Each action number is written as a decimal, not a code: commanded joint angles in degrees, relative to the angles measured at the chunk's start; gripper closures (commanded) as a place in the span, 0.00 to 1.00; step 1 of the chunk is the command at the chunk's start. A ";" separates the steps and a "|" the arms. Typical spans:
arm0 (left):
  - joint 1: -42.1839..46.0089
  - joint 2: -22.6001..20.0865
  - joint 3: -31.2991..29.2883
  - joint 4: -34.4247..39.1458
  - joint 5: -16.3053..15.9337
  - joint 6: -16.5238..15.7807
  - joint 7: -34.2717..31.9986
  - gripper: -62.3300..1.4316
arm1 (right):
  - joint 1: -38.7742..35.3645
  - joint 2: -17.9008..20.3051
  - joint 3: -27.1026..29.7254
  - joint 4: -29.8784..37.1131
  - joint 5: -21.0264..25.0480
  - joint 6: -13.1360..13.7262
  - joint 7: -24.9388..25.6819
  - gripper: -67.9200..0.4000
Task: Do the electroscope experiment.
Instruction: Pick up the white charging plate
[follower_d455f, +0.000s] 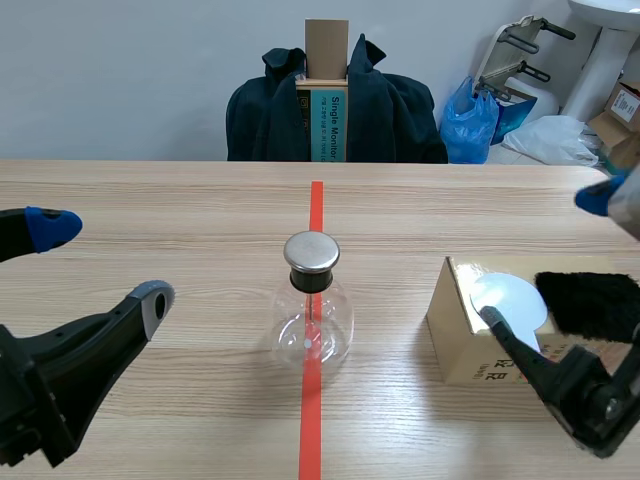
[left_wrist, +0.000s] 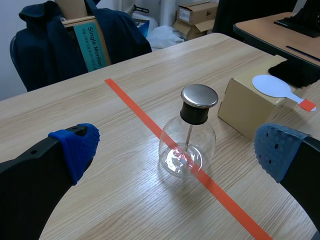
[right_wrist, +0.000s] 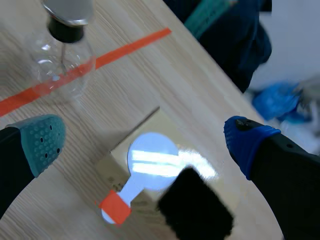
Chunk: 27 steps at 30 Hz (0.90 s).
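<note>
Ahead of the right gripper, the electroscope was cut off across its metal cap. Detail inside its glass bulb was too small to make out. Beneath the gripper, the black fur cloth was blurred and partly cropped.

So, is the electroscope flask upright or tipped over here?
Upright. The flask stands on its base over the tape line, metal cap on top, rod hanging straight down inside.

You see a clear flask with silver cap and black stopper. Paddle white, orange-red tip; fur pad black, box tan. Table pale wood grain, tape line orange-red.
</note>
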<state>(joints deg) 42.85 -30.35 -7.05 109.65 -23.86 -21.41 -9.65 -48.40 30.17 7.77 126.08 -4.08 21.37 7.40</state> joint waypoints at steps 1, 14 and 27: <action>-0.20 -0.15 -0.07 0.79 -0.37 -0.15 -1.07 0.00 | -3.50 0.42 -0.39 3.15 -6.40 -0.52 3.10 0.00; -0.17 -0.17 -0.07 0.79 -0.33 -0.15 -1.01 0.00 | -8.39 -4.00 -11.47 -19.28 -61.18 -39.17 17.14 0.00; -0.17 -0.15 -0.07 0.79 0.09 -0.17 -0.98 0.00 | 8.83 -4.00 -20.37 -36.72 -59.74 -50.95 0.09 0.00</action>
<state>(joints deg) 42.87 -30.35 -7.05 109.65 -23.42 -21.43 -9.65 -39.75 25.56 -12.29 88.49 -63.83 -29.17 7.68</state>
